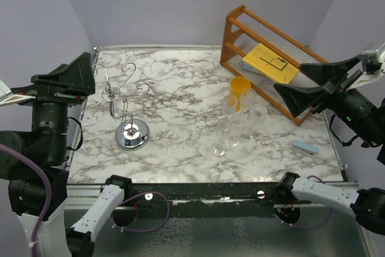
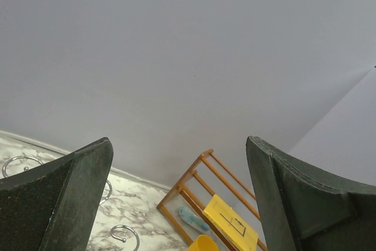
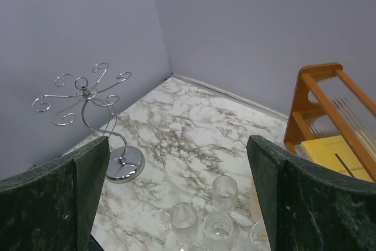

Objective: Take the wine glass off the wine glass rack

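The wine glass rack (image 1: 117,97) is a silvery wire tree on a round chrome base (image 1: 132,135), at the table's left. It also shows in the right wrist view (image 3: 88,95). I see no glass hanging on its curled arms. Several clear wine glasses (image 1: 231,121) stand grouped on the marble right of centre, also in the right wrist view (image 3: 218,216). My left gripper (image 1: 84,73) is open and empty, raised beside the rack's left; its view shows curled arms (image 2: 124,233). My right gripper (image 1: 289,95) is open and empty, raised right of the glasses.
An orange-brown wooden slatted rack (image 1: 264,58) holding a yellow card (image 1: 271,62) stands at the back right. A yellow cup (image 1: 240,85) sits in front of it, by the glasses. A small light-blue block (image 1: 305,147) lies at the right edge. Walls close off the back and both sides.
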`<state>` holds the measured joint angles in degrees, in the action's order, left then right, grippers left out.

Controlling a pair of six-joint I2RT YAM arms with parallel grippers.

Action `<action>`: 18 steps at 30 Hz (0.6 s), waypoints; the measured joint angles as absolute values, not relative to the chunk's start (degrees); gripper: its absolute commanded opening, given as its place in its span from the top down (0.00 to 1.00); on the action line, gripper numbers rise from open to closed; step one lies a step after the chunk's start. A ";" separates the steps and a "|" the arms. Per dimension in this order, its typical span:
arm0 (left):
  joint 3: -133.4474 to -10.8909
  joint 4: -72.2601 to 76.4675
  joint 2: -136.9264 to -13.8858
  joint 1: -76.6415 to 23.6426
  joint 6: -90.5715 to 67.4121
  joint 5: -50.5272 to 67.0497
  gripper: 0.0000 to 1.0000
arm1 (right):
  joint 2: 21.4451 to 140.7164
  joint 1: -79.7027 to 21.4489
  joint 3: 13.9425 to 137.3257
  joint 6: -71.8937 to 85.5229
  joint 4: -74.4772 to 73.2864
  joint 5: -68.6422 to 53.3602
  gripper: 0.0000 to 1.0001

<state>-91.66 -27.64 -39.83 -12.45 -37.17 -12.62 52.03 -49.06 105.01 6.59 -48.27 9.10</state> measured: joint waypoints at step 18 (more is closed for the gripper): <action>-98.54 -32.18 -45.39 -12.45 -30.02 -12.67 0.01 | 49.80 -49.06 105.23 5.04 -47.53 11.62 0.00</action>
